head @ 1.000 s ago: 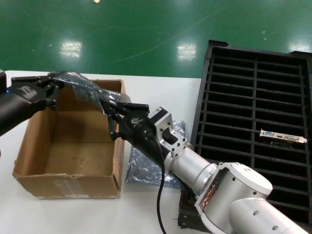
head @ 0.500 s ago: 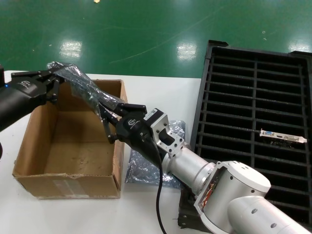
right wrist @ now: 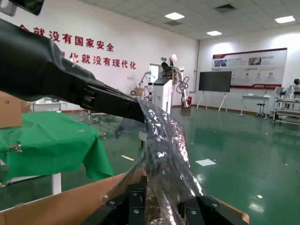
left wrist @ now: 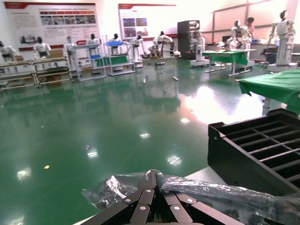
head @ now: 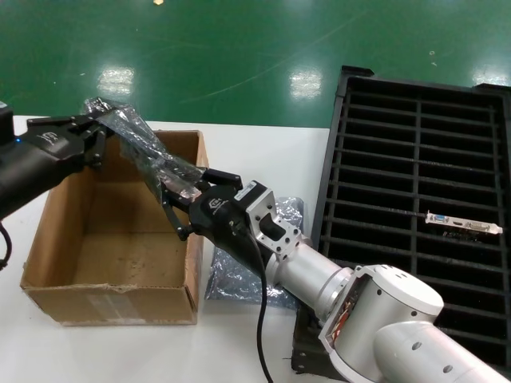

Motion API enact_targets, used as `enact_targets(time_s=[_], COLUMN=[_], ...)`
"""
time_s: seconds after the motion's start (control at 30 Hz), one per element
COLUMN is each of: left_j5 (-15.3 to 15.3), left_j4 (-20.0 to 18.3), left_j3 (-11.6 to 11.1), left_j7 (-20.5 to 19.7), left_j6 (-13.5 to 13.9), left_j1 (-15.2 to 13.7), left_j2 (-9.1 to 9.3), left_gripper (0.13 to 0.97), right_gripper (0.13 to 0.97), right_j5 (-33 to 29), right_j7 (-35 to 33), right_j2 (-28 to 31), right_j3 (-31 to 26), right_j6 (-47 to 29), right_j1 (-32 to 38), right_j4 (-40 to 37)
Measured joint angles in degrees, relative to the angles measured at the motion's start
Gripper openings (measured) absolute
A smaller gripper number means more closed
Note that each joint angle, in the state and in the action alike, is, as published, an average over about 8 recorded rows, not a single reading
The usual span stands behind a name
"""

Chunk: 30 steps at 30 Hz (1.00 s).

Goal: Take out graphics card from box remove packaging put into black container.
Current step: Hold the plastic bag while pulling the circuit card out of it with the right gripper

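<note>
Empty bag hangs over the box (head: 112, 239), left gripper (head: 94, 137) clenched on the packaging (head: 120, 124) at 10 o'clock, right gripper (head: 180, 199) part open around the 4 o'clock end, so I'd pull apart slow and straight, no yanking.

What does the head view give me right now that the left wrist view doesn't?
Of the two, only the head view shows the box, the right gripper part open around the lower end of the packaging over the box, a second bag lying on the table, and a bare card sitting in the black container.

Of the two, only the left wrist view shows the hall beyond: display boards and humanoid robots on stands.

Both show the left gripper pinching the packaging's upper end, plus part of the black container.
</note>
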Motion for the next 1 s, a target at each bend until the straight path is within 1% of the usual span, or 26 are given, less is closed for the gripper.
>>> enact_targets(time_s=[0.3,0.47,0.6,0.7,0.83,1.0], left_j5=[1.2,1.7,2.4,3.8,6.2,8.1], left_j4=[-1.7,-1.8,-1.7,-1.4,-0.9,-0.2], left_j3=[1.0,1.2,1.1,1.1,1.2,0.7], left_j7=[0.7,0.7,0.7,0.9,1.5,2.7], left_j6=[0.4,0.3,-0.3,-1.3,-2.8,-4.4], left_j1=[1.3,1.6,1.6,1.5,1.3,1.6], left_j2=[-0.23,-0.22,-0.19,-0.2,-0.27,-0.24], left_gripper=[0.139,0.139,0.139,0.139,0.139,0.139], right_gripper=[0.228,0.222,0.201,0.185,0.185,0.185], right_j5=[0.0,0.0,0.0,-0.3,-3.2,-10.9], right_j7=[-0.1,-0.1,-0.3,-0.6,0.2,5.2], right_j2=[0.0,0.0,0.0,0.0,0.2,2.0], right_j3=[0.1,0.2,0.4,1.0,3.1,5.3], right_j6=[-0.4,-0.4,-0.3,0.1,1.1,4.4], right_j1=[0.3,0.4,0.4,0.1,-1.0,-3.3], right_j4=[-0.6,-0.8,-0.7,-0.3,1.6,7.7])
